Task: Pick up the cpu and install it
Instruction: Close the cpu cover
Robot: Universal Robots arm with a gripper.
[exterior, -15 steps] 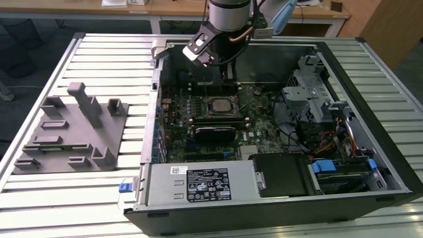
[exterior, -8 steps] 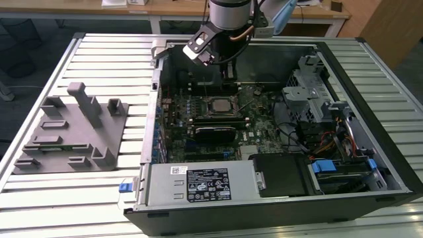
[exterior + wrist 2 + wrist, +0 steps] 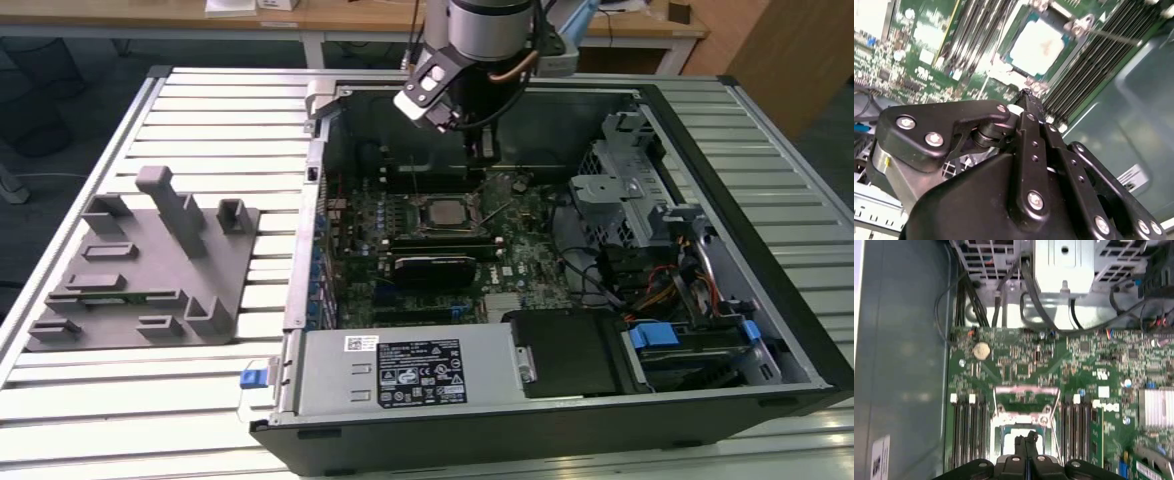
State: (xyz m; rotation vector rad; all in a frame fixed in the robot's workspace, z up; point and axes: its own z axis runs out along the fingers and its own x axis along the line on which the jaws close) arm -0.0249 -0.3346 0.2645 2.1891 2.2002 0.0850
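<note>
Closest to the second wrist camera, I saw the gripper (image 3: 1029, 97) with its two black fingers pressed together at the tips and nothing between them. Just beyond the tips, the cpu (image 3: 1041, 44) lay flat in its socket on the green motherboard (image 3: 929, 40), silvery top up, with rows of memory slots (image 3: 1089, 65) on either side. I could not tell for certain whether the tips touched anything, though they looked clear of the chip. In the first wrist view the socket's metal frame (image 3: 1026, 389) sat beyond the chip, then a coin battery (image 3: 981, 350), then the drive cage (image 3: 1064, 265). In the exterior view, the open computer case (image 3: 534, 435) lay on a slatted table (image 3: 200, 100), with a grey holder block (image 3: 147, 270) at the exterior view's left, well apart from the arm.
</note>
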